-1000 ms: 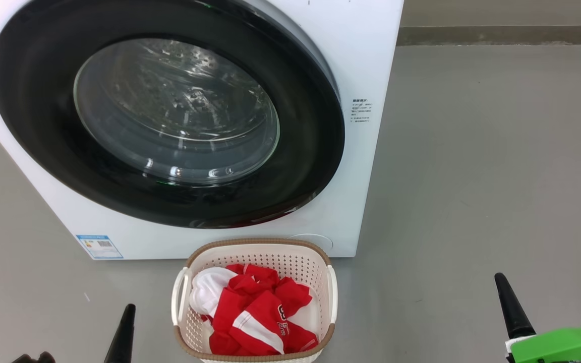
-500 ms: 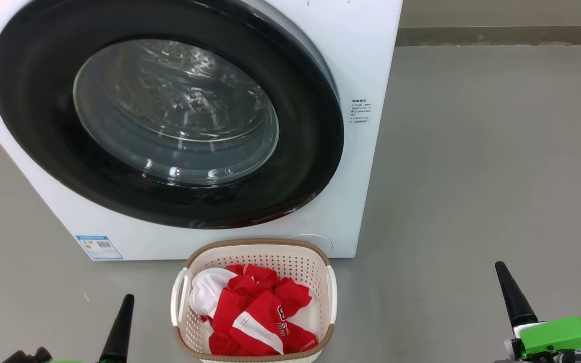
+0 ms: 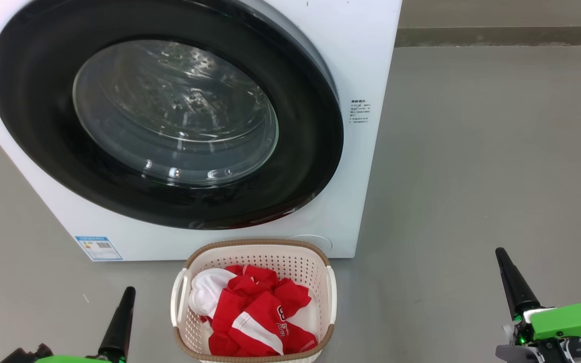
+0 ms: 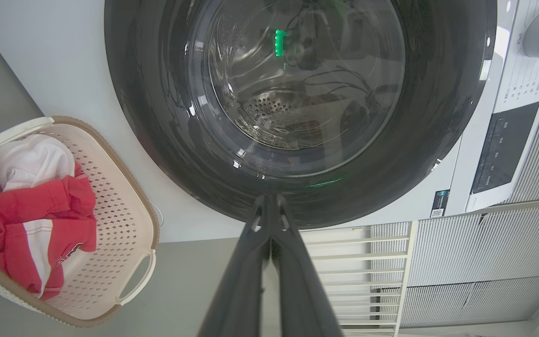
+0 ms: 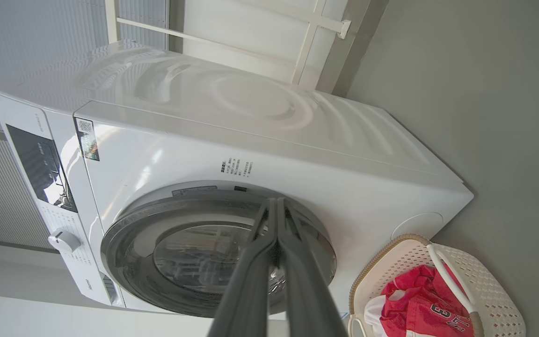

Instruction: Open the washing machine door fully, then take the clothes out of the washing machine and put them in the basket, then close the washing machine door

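In the last second the only change is in the arms: the left gripper (image 3: 128,295) and the right gripper (image 3: 502,259) both stand a little further up the head view than before, the right one more than the left. The washing machine door (image 3: 169,116) has not moved; it lies closed against the front of the washing machine (image 3: 366,60), and through its glass I see bare drum and no red fabric. The clothes (image 3: 255,312) rest in a heap inside the basket (image 3: 257,243), which sits on the grey floor (image 3: 472,176) just in front of the machine, below the door. For the task this means, as I judge it, that all three steps are done, and the small motion of the arms is more a settling than a new action. Both arms are low, one at each side of the basket and well apart from it, with the dark fingers pointing up toward the machine; the left leans slightly to the right and the right slightly to the left. In each wrist view the two fingers are pressed together along their length, so both claws are fully closed and hold nothing
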Tool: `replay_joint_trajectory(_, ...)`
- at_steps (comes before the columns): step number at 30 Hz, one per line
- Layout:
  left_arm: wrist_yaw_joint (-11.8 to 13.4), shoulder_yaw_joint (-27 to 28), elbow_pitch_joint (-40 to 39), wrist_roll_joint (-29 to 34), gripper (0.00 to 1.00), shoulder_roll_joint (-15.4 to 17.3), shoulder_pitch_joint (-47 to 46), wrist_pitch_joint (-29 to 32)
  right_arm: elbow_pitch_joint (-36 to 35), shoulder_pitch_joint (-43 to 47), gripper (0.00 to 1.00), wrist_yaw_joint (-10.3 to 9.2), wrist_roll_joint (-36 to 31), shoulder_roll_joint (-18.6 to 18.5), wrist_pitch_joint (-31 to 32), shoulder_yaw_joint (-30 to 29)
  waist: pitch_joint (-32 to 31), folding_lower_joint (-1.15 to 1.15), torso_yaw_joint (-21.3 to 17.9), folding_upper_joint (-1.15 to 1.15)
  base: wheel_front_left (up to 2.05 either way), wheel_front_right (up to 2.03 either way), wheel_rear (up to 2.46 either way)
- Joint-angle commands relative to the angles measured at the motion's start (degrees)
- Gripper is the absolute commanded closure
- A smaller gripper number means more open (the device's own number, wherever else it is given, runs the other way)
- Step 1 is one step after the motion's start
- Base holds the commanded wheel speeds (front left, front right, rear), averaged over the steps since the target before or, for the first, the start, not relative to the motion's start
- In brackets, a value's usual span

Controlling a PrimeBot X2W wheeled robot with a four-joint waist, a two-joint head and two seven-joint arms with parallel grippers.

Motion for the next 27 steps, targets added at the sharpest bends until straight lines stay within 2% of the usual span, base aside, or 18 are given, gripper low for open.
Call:
replay_joint_trajectory(1,-0.37,2.11,-1.63,-1.24,1.00,0.49,-2.46,0.47,-1.42,-2.96,1.00,-0.04,1.19,-1.04,0.43,0.78,-0.01,0.00,0.00,0.00,0.00,0.00,0.00)
replay_joint_trajectory(13,-0.41,2.97,-1.83,-8.07,1.00,0.05,-3.43,2.50,-1.42,-4.55,1.00,-0.04,7.68,-1.14,2.50,0.36,-0.08,0.00,-0.07,0.00,0.00,0.00,0.00)
replay_joint_trajectory(27,-0.41,2.98,-1.83,-8.07,1.00,0.05,-3.43,2.50,-1.41,-4.57,1.00,-0.04,7.52,-1.01,2.66,0.17,-0.08,0.00,-0.07,0.00,0.00,0.00,0.00)
